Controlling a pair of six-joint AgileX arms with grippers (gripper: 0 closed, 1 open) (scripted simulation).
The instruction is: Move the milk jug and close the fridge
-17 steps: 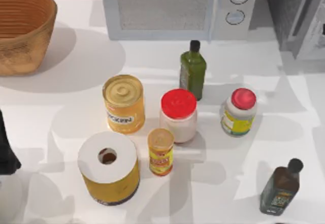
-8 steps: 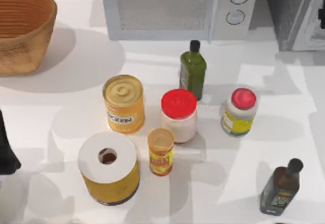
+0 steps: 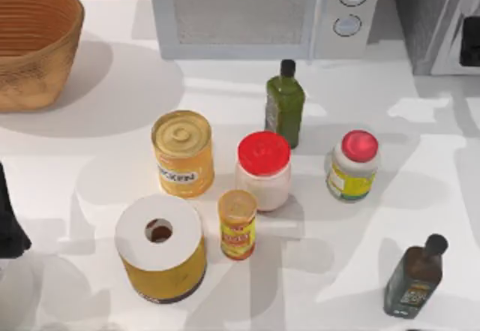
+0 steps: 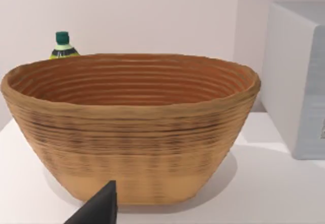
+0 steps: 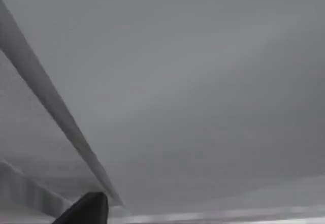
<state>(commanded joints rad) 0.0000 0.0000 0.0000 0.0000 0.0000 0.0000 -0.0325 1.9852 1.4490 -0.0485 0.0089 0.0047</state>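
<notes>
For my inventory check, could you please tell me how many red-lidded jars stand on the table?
2: the white red-lidded jar at the table's centre, and the smaller yellow-labelled red-lidded jar to its right. None looks hidden.

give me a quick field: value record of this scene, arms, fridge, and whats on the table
left arm: parked at the table's left edge, left gripper
right arm: right gripper at the fridge door
fridge: top right corner, pale door panel nearly shut
milk jug: cannot tell where it is
back of table: basket on the left, microwave in the middle
centre cluster: two cans, red-lidded jar, green bottle, paper roll
near right: dark bottle
</notes>
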